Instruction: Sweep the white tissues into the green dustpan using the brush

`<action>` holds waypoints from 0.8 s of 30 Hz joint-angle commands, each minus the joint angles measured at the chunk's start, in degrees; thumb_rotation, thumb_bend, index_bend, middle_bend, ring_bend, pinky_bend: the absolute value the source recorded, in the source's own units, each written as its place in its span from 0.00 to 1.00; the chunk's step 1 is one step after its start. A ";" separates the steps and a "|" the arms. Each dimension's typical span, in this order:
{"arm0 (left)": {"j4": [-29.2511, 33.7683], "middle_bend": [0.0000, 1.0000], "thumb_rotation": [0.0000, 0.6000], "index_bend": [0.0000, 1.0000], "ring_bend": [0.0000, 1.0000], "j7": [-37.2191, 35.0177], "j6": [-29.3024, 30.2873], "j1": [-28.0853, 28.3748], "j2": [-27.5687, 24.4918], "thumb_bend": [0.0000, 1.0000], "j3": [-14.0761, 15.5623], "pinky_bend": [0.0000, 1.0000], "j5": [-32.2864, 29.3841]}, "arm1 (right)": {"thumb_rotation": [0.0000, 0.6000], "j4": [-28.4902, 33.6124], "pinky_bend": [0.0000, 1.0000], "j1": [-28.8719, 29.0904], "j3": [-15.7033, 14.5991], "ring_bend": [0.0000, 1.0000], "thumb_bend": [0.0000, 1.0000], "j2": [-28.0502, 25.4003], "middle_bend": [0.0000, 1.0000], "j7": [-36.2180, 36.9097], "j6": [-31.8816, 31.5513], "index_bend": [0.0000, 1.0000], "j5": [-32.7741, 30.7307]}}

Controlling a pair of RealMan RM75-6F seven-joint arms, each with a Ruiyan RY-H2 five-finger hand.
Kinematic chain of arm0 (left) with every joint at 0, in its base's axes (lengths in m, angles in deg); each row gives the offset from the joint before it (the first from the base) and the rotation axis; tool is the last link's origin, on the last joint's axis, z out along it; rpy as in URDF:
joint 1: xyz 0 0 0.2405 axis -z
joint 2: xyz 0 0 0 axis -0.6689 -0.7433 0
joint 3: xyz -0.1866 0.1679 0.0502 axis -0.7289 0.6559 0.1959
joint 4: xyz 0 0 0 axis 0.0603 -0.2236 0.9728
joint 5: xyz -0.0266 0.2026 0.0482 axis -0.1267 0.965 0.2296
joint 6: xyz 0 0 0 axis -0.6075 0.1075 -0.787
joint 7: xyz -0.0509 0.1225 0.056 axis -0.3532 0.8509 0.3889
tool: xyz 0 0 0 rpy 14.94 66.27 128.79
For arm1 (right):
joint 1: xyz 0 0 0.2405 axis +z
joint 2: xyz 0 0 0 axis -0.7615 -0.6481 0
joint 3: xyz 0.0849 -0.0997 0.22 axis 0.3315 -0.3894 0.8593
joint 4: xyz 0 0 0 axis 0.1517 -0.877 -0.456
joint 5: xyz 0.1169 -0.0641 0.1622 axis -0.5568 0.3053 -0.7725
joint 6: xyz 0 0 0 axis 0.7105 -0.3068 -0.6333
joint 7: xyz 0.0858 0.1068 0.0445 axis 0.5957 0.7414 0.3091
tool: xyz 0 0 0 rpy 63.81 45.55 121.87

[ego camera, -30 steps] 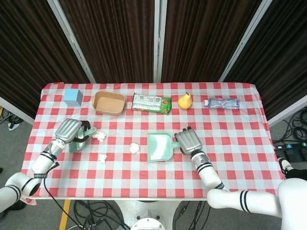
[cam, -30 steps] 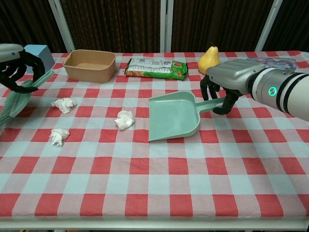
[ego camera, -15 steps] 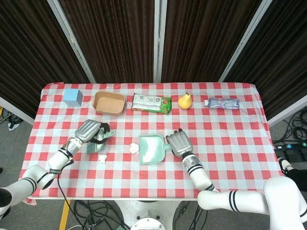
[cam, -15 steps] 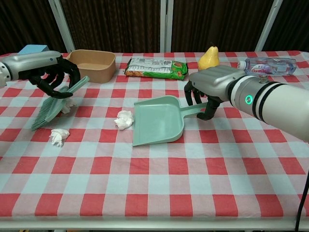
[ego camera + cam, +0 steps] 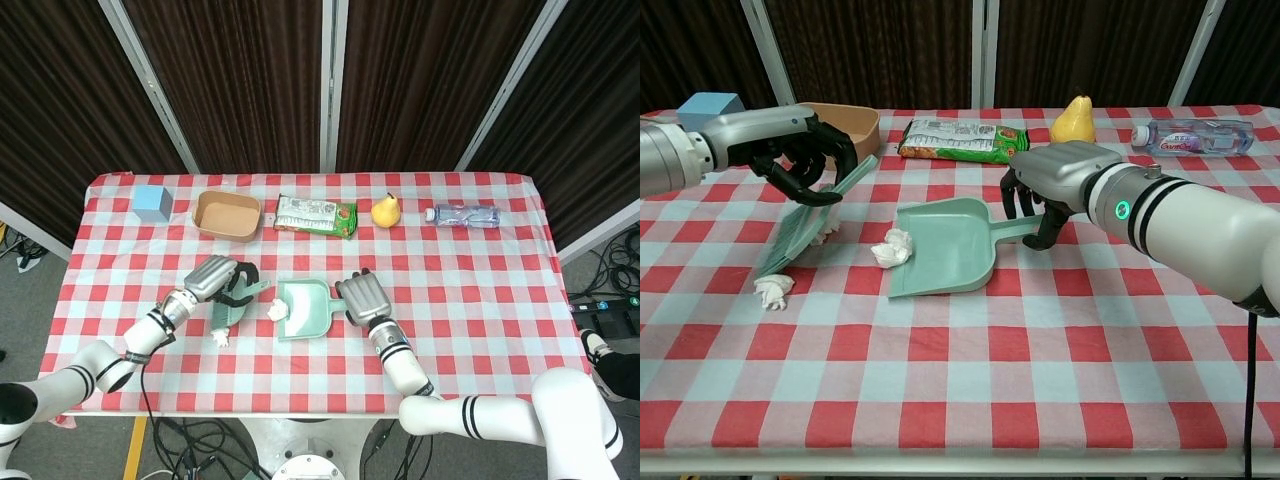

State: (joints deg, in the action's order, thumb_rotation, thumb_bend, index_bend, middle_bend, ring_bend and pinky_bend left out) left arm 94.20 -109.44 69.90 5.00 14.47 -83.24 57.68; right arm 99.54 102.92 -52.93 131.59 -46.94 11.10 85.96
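My right hand (image 5: 1045, 180) (image 5: 362, 297) grips the handle of the green dustpan (image 5: 945, 248) (image 5: 302, 308), whose open edge faces left. One crumpled white tissue (image 5: 892, 247) (image 5: 273, 311) touches the pan's left lip. My left hand (image 5: 805, 155) (image 5: 217, 278) holds the green brush (image 5: 805, 218) (image 5: 232, 309), bristles down on the cloth. A second tissue (image 5: 823, 232) peeks out beside the bristles. A third tissue (image 5: 773, 290) (image 5: 220, 338) lies in front of the brush's tip.
Along the back stand a blue cube (image 5: 153, 202), a brown tray (image 5: 227, 215), a green snack pack (image 5: 316, 215), a yellow pear (image 5: 386, 211) and a water bottle (image 5: 464, 214). The red checked table (image 5: 1040, 380) drops off at its front edge.
Both hands moved toward each other. The brush slid right, the dustpan slid left until its lip met the middle tissue.
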 commanded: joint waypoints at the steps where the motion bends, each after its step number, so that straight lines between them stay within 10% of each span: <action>1: 1.07 0.57 1.00 0.54 0.69 -2.03 -0.12 0.83 0.73 0.48 -0.25 0.81 -0.10 | 1.00 -0.55 0.24 -0.03 0.19 0.31 0.37 0.25 0.54 0.97 0.34 0.64 0.28; 13: 7.77 0.57 1.00 0.54 0.69 -3.87 2.28 0.17 -3.61 0.48 -1.98 0.80 -2.71 | 1.00 -3.90 0.24 0.15 -0.27 0.32 0.37 0.00 0.55 6.12 4.70 0.65 4.22; 24: 22.94 0.57 1.00 0.54 0.69 17.97 5.95 -7.30 -11.82 0.49 -2.15 0.80 -11.00 | 1.00 -2.40 0.24 -0.01 -2.12 0.32 0.37 -3.68 0.55 8.75 7.75 0.65 7.89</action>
State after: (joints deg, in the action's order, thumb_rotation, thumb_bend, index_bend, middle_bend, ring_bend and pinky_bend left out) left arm 112.46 -97.47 74.40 0.52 5.00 -85.48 49.81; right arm 96.99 102.91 -54.89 128.05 -38.33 18.68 93.69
